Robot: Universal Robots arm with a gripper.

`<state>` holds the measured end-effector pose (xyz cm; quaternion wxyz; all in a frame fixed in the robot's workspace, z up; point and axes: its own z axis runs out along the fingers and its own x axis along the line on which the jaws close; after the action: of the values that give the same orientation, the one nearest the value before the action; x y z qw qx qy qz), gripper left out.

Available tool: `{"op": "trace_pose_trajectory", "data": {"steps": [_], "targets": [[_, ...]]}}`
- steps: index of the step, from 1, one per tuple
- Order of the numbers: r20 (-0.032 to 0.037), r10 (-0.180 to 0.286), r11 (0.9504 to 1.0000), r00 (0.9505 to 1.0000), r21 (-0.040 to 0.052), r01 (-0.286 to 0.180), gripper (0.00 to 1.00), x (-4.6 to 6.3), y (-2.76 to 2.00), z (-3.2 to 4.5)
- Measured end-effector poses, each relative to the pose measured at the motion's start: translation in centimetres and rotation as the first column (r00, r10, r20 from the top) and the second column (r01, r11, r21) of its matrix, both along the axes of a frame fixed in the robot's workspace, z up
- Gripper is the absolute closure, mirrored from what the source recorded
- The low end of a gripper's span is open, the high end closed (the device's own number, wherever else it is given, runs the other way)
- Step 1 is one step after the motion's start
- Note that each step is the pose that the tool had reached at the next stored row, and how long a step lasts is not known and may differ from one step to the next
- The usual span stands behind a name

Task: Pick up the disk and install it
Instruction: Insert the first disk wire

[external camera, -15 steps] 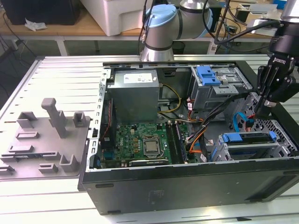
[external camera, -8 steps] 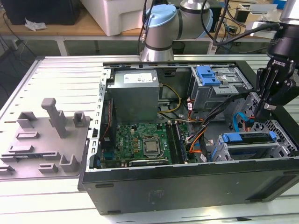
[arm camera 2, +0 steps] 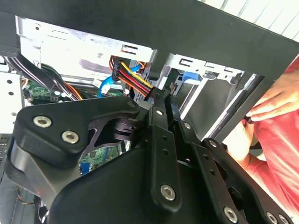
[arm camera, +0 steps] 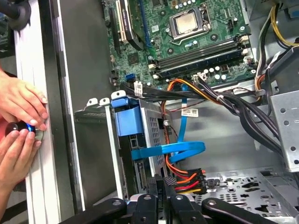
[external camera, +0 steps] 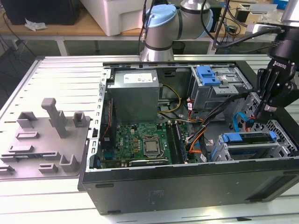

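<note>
A slotted metal counter carries a grey fixture tray at nine o'clock in the exterior view and an open computer case at centre; the print on its white label cannot be made out. Toward four o'clock the disk lies in the drive cage, apparently already seated. At three o'clock the end effector hangs clenched, something thin between its fingers, beside a power plug.

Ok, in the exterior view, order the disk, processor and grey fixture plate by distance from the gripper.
1. Disk, in the bay beside the gripper.
2. Processor, mid-case on the motherboard.
3. Grey fixture plate, outside the case, exterior view's left.
</note>
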<state>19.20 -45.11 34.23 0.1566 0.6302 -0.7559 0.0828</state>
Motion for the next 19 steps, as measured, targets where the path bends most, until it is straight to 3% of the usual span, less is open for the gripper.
{"op": "trace_pose_trajectory", "data": {"steps": [1,5,16,19], "targets": [[0.0034,0.002,1.0000,1.0000,0.0070,-0.002,0.83,-0.04,-0.07,0.00],[0.0096,0.010,0.9998,0.9999,0.0183,-0.010,0.83,-0.16,-0.27,0.00],[0.0198,0.064,0.9976,0.9978,0.0271,-0.064,0.83,-0.64,-0.71,0.00],[0.0286,0.070,0.9969,0.9972,0.0345,-0.071,0.83,-0.81,-0.76,0.01]]}}
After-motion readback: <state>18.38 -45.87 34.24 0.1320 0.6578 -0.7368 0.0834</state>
